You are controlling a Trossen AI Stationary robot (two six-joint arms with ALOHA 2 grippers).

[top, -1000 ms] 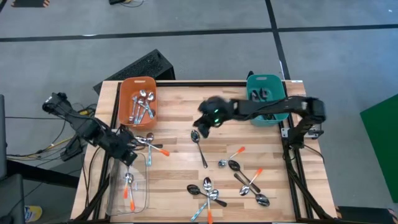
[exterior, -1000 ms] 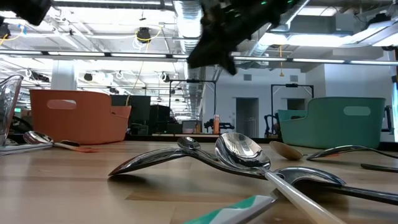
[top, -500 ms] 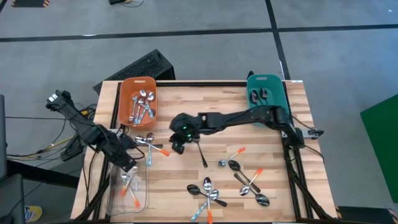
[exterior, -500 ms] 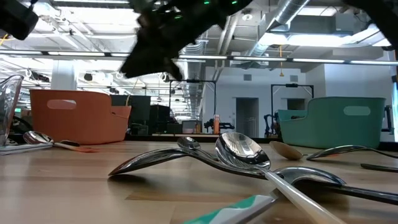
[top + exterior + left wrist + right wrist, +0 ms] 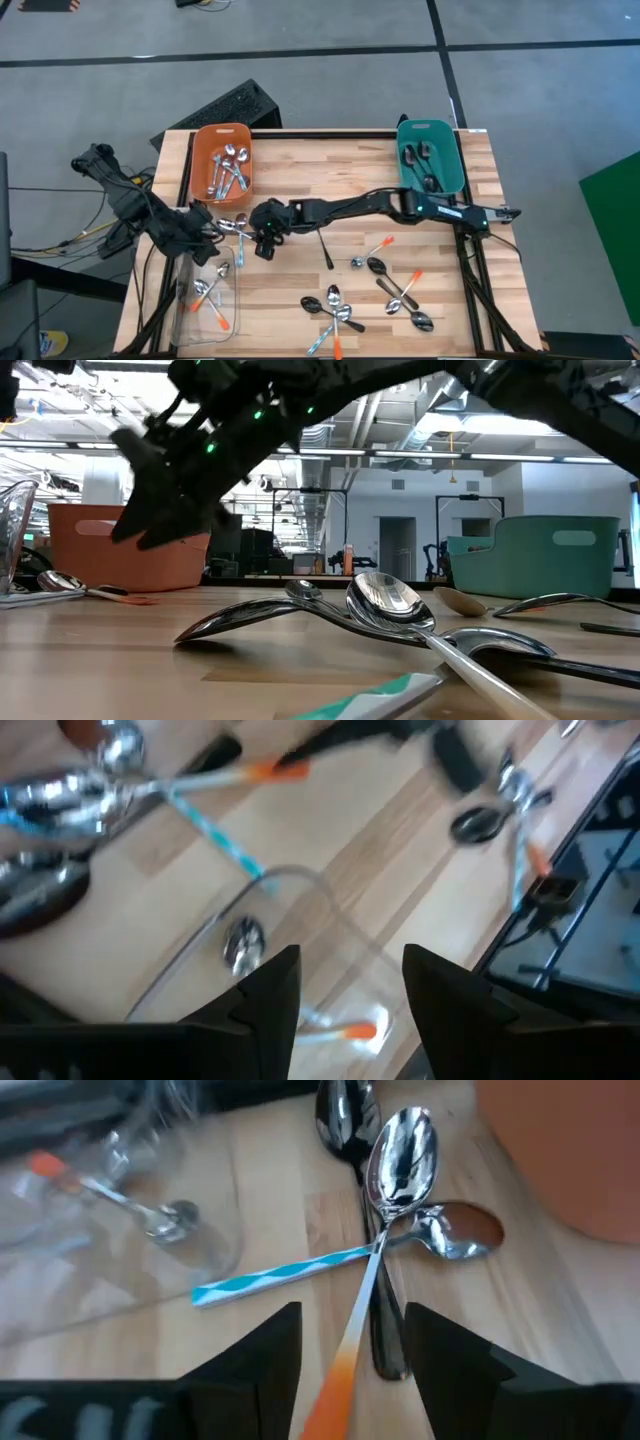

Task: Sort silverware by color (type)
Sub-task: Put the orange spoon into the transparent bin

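**Right gripper spread over the spoon cluster by the clear tray**

The right gripper (image 5: pixel 264 240) reaches far across the wooden table (image 5: pixel 300 160), its arm stretched from the right side, and hangs with its two fingers parted and empty just above a small cluster of spoons (image 5: pixel 238 232) near the orange bin (image 5: pixel 223 160). In the right wrist view, the cluster lies directly ahead of the dark fingers (image 5: pixel 255 1365): an orange-handled spoon (image 5: pixel 385 1230) runs between them with its bowl pointing away, a light-blue-handled spoon (image 5: pixel 290 1272) crosses it, and a dark spoon (image 5: pixel 345 1120) lies alongside (all touching or overlapping).

The left gripper (image 5: pixel 205 225) hangs over the far end of the clear plastic tray (image 5: pixel 185 300), beside the same cluster, with its fingers (image 5: pixel 250 1000) also apart and nothing between them. Inside the tray lie two orange-handled spoons (image 5: pixel 212 298).

The orange bin holds several light-blue-handled spoons (image 5: pixel 230 168); the teal bin (image 5: pixel 430 158) at the far right holds dark spoons (image 5: pixel 422 165). More silverware is scattered on the table's near half: a dark spoon (image 5: pixel 322 245) near the middle, a short orange-handled one (image 5: pixel 372 250), and two loose piles (image 5: pixel 335 315) of mixed silver, dark and coloured-handle pieces toward the front edge (image 5: pixel 400 295), well apart from both grippers.
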